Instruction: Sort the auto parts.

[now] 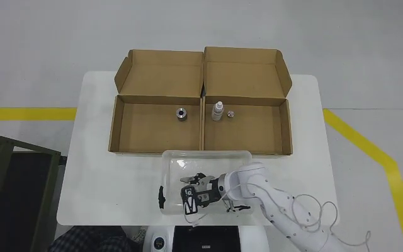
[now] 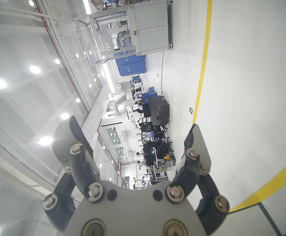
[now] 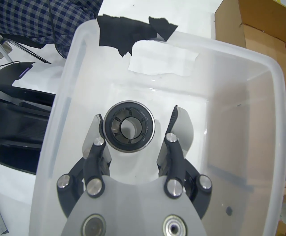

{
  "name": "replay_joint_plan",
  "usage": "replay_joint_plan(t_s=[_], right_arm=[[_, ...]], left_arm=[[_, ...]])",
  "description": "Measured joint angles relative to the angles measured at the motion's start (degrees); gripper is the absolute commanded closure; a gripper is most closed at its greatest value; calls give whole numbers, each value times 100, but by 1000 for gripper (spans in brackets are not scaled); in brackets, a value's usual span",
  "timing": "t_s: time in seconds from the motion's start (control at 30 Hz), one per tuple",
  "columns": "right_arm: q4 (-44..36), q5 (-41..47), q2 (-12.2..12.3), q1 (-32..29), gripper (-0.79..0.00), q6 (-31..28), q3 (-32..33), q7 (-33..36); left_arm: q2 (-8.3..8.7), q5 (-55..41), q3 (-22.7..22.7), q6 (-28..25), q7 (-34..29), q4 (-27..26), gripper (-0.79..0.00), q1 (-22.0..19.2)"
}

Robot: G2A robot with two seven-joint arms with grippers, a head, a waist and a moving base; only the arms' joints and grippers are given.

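Note:
A round black and silver bearing (image 3: pixel 129 126) lies flat on the floor of the clear plastic bin (image 3: pixel 257 58). My right gripper (image 3: pixel 136 119) is down inside the bin and open, with the bearing between its fingers; one finger (image 3: pixel 99 125) touches its side, the other stands apart. From above, the right gripper (image 1: pixel 196 190) sits in the bin (image 1: pixel 208 154) at the table's front. One metal bearing (image 1: pixel 182 114) rests in the left cardboard box (image 1: pixel 123 132). A white bottle-shaped part (image 1: pixel 217 111) and a small round part (image 1: pixel 231 114) are in the right box (image 1: pixel 286 132). My left gripper (image 2: pixel 134 129) is open, pointing away from the table.
The two open cardboard boxes stand side by side behind the bin, lids folded back. Black tape (image 3: pixel 125 33) and a white label (image 3: pixel 160 60) mark the bin's wall. A person's checked sleeve (image 3: pixel 44 17) is near the table's front edge. Bare white table (image 1: pixel 88 157) lies left of the bin.

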Motion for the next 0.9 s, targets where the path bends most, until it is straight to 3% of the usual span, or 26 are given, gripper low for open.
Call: replay_joint_plan(t_s=[0.23,0.33,0.4,0.9], right_arm=[[133,98,-13,80,-336,29,-105,-29],[157,124,-13,104,-95,37,-134,-32],[155,132,-10,115,0,45,-147,-38],[-30,754,79,173,0,-97,137,-128]], left_arm=[[0,0,0,0,0,0,-785,0],[0,0,0,0,0,0,-785,0],[0,0,0,0,0,0,-785,0],[0,0,0,0,0,0,-785,0]])
